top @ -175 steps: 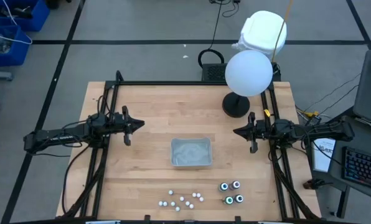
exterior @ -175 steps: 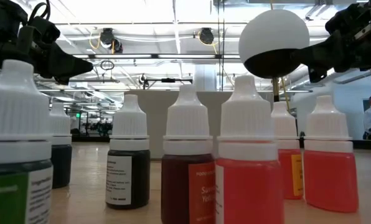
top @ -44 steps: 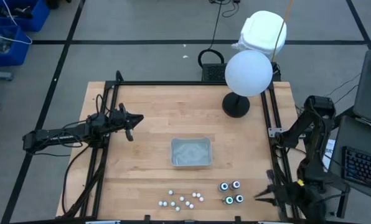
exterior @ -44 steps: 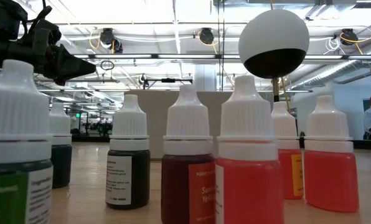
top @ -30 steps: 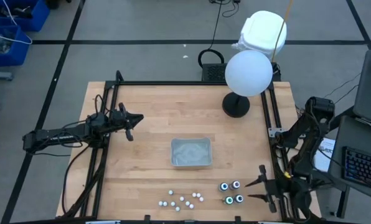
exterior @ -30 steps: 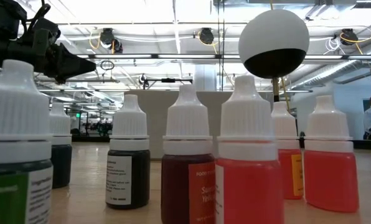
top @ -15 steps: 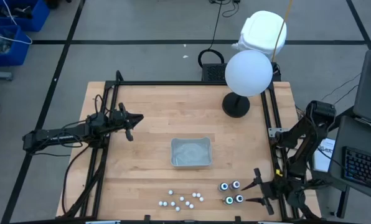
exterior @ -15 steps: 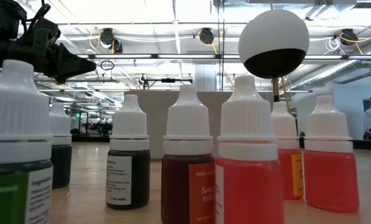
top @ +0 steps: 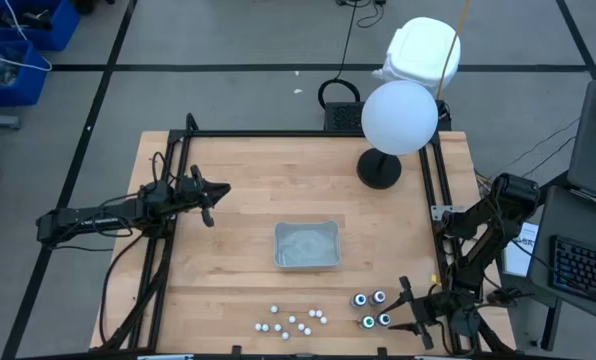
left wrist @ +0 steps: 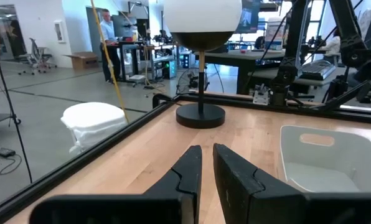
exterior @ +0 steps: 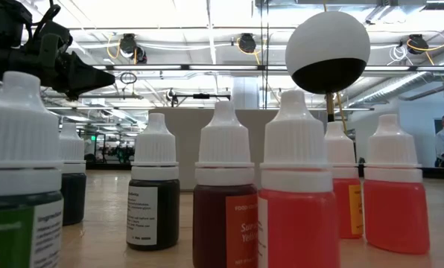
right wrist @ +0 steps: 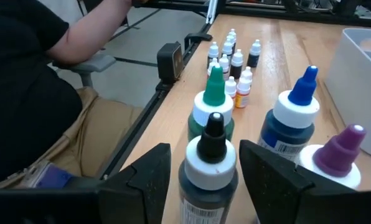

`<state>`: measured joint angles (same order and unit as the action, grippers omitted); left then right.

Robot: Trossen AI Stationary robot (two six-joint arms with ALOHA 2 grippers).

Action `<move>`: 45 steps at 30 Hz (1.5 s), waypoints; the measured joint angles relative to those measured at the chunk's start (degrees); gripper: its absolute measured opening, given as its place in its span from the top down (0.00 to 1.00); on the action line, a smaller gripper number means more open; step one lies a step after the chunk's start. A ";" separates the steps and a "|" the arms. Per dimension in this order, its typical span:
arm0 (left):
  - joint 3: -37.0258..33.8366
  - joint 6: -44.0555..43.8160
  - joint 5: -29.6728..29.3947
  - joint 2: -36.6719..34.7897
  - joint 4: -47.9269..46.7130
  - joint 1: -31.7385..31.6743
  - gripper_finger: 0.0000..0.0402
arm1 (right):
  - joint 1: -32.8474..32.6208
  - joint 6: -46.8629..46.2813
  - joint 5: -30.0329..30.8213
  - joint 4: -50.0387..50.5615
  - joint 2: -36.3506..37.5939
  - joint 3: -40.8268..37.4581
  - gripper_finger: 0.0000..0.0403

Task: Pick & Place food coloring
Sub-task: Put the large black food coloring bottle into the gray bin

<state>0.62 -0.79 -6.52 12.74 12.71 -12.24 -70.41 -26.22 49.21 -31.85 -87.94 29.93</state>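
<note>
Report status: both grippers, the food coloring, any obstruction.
Right gripper open, straddling the black-tipped food coloring, no grip yet. Left gripper nearly shut, empty, waiting above the table's left side. Neighbouring bottles crowd close.

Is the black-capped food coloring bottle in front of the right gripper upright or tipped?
Upright. The black-capped bottle stands on its base, nozzle up, between the right gripper's open fingers, which are not yet touching it.

Wooden table (top: 248, 190), black frame rails along its edges. Centre: light grey tray (top: 306, 245). Far right: lamp's round black base (top: 378, 170). Near right: four food coloring bottles (top: 371, 309) clustered upright. Near centre, left of these: small white-capped dropper bottles (top: 292, 320), loosely grouped.
</note>
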 joint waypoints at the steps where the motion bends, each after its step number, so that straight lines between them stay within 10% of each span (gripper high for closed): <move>1: 0.00 -0.07 0.00 0.00 0.00 -0.01 0.88 | 0.01 0.05 0.00 0.17 0.00 0.00 0.56; 45: 0.00 0.13 -0.02 0.01 0.00 0.01 0.88 | 1.73 2.44 -3.28 -2.23 1.75 0.07 0.73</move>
<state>0.62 -0.67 -6.55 12.75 12.71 -12.23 -68.69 -23.78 45.93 -34.08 -86.19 30.00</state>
